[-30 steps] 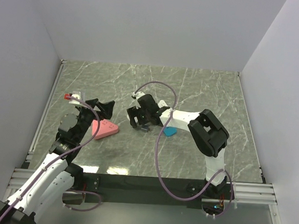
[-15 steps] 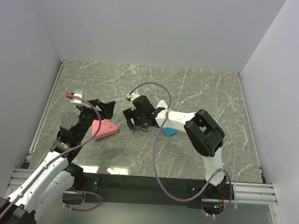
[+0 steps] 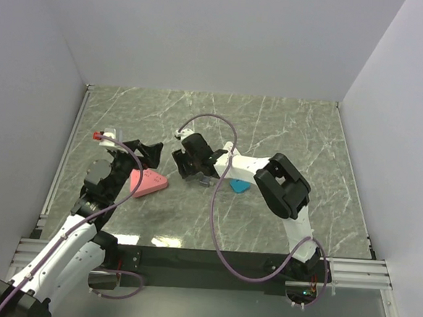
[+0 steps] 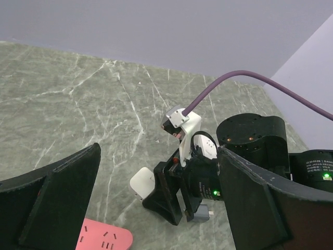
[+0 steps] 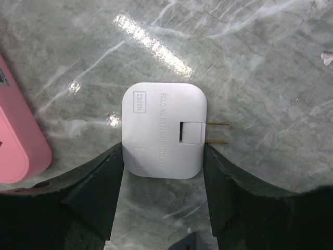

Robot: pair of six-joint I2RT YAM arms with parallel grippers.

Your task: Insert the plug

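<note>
– When you take the top view first, where's the trouble?
– The right gripper sits low at mid-frame, just right of the pink power strip, and its own body hides what's under it. The left gripper hangs near the strip's upper edge, not holding it. The strip lies loose on the marble table, so imo any push into it could slide it away. The purple cable loops wide and could drag on the wrist.
– And the left wrist view?
– The left gripper's fingers are spread wide w/ nothing betw. them. The plug is a white block on the marble at lower centre, right up against the right gripper's black tip. One strip corner shows at bottom left, apart from the plug.
– Right wrist view?
– The plug lies flat at frame centre. Fingers flank its lower sides, at or against the edges, but I can't tell if they're squeezing yet. The prongs lie level and point to frame right, while the strip is at the left edge, i.e. they face away from the sockets.
– So, the risks?
– Probably a pinch low on rounded corners lets the plug twist or pop out. It also needs turning round, else the prongs miss the slots or bend.
</note>
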